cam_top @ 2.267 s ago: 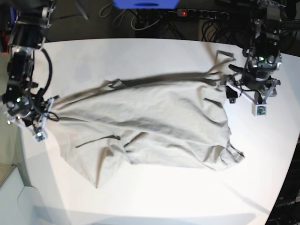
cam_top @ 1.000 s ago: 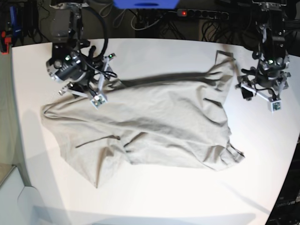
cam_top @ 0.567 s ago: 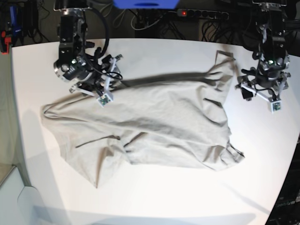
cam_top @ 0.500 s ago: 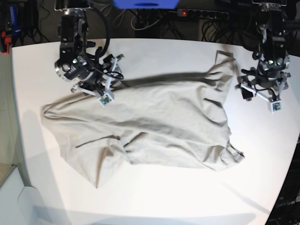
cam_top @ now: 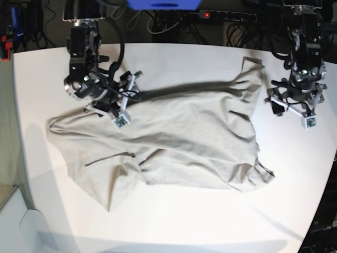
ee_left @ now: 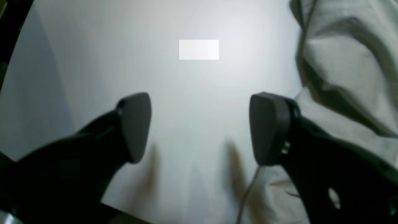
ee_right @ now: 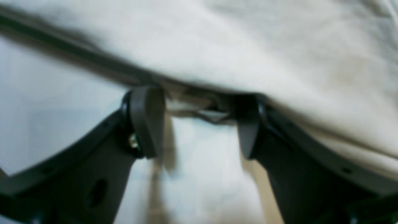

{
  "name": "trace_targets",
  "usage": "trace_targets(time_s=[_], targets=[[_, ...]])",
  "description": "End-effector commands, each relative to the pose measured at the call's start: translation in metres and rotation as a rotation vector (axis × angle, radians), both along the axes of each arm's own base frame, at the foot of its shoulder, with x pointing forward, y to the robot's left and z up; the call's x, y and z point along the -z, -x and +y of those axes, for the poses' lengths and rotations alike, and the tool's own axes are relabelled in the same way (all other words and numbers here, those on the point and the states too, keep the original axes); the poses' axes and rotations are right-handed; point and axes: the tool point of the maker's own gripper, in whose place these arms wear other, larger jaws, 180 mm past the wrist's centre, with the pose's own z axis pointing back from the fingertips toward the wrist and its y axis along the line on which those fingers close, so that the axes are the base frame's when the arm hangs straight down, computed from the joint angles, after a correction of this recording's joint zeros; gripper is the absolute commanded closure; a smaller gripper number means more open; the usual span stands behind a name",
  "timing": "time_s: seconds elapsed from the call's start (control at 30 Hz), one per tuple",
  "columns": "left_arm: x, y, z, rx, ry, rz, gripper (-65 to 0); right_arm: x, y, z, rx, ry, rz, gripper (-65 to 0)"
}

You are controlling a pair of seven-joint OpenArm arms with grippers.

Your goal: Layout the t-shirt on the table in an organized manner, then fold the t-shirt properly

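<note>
Right gripper [ee_right: 196,121]: jaws spread, nothing pinched, a rumpled fold of the t-shirt [ee_right: 248,53] hanging between the tips, bare table [ee_right: 46,93] below. No closure yet.

Left wrist view: left gripper [ee_left: 200,127] wide apart and empty, hovering over plain tabletop; shirt hem just beside the right-hand finger, possibly brushing it, hard to tell through the blur.

Base view: shirt [cam_top: 174,142] spread crosswise over the middle of the table [cam_top: 174,221], wrinkled, one corner folded under near the front, a thin ridge raised along the far edge. Right gripper [cam_top: 122,103] at that far edge toward the picture's left; left gripper [cam_top: 292,108] on bare white just off the shirt's edge at the picture's right.

Handling, as a guess: light, limp cotton, no stiffness, prone to bunching and dragging rather than sliding flat. Best taken at doubled hems or seams, such as the raised far edge, pinching both layers and pulling outward to flatten.
</note>
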Motion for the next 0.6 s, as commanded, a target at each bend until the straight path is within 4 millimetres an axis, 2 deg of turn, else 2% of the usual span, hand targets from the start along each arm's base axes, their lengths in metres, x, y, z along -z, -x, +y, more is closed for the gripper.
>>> trace_targets(time_s=[0.0,0.07,0.13,0.2,0.3,0.37,0.47,0.57], targets=[[-0.012,-0.007,0.005,0.003,-0.027,-0.039,-47.7,-0.003,-0.003,0.002,-0.005,-0.01,-0.012,-37.2],[-0.012,-0.007,0.005,0.003,-0.027,-0.041,-47.7,-0.003,-0.002,0.003,-0.01,-0.011,-0.009,-36.7],[-0.012,-0.007,0.005,0.003,-0.027,-0.041,-47.7,-0.003,-0.003,0.003,-0.011,-0.01,-0.01,-32.2],[-0.012,-0.007,0.005,0.003,-0.027,-0.041,-47.7,-0.003,-0.003,0.002,-0.012,-0.007,-0.01,-21.7],[-0.012,-0.007,0.005,0.003,-0.027,-0.041,-47.7,-0.002,-0.002,-0.004,-0.006,0.008,-0.008,-0.7],[-0.012,-0.007,0.005,0.003,-0.027,-0.041,-47.7,0.0,0.002,-0.013,-0.02,0.036,-0.002,0.0],[-0.012,-0.007,0.005,0.003,-0.027,-0.041,-47.7,-0.014,0.006,-0.021,-0.018,0.068,-0.033,0.0],[-0.012,-0.007,0.005,0.003,-0.026,-0.041,-47.7,-0.057,-0.001,-0.031,-0.029,0.126,-0.153,0.0]])
